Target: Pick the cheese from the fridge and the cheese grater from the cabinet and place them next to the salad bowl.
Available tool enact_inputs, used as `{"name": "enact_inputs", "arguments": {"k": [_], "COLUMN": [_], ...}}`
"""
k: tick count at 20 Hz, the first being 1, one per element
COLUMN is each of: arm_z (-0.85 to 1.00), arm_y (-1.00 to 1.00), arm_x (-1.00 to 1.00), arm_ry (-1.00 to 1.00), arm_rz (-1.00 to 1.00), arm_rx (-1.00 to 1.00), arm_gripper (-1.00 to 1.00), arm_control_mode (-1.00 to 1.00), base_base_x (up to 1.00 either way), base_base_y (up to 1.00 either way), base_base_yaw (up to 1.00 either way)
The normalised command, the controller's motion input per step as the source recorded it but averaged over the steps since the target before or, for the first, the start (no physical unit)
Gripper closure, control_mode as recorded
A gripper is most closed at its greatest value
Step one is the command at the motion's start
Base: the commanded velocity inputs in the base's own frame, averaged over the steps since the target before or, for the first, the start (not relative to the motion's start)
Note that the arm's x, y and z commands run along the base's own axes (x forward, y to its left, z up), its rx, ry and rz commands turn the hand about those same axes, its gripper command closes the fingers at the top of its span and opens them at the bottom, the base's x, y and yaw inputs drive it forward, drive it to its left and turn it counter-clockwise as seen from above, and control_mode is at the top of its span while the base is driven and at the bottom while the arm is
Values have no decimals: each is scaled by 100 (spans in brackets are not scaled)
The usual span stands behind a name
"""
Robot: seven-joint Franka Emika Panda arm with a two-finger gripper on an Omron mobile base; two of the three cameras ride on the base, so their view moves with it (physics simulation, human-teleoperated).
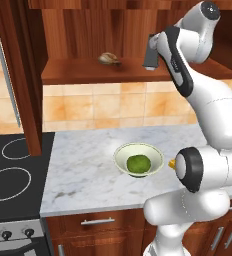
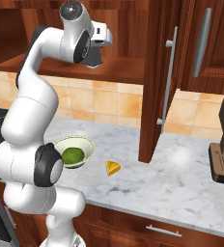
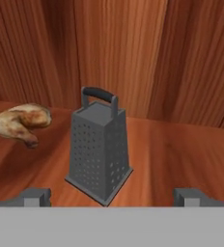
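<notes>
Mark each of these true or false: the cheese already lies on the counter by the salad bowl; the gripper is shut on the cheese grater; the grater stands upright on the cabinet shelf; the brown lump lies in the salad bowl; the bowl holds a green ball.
1. The cheese lies on the counter by the salad bowl. True.
2. The gripper is shut on the cheese grater. False: its jaws stand open, one fingertip on each side, the grater ahead between them and untouched.
3. The grater stands upright on the cabinet shelf. True.
4. The brown lump lies in the salad bowl. False: it lies on the shelf beside the grater.
5. The bowl holds a green ball. True.
</notes>
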Motion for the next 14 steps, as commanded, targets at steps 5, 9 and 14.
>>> {"name": "enact_inputs", "arguments": {"k": [5, 9, 14], "arm_z": [-25, -25, -5], "arm_y": [6, 10, 8], "arm_x": [18, 31, 51], "arm_ry": [-5, -5, 0], "arm_rz": [0, 0, 0], "arm_rx": [1, 0, 0], "arm_gripper": [-100, -100, -100], "arm_control_mode": [-100, -100, -100], "base_base_x": [0, 0, 0], "base_base_y": [0, 0, 0], "base_base_yaw": [0, 0, 0]}}
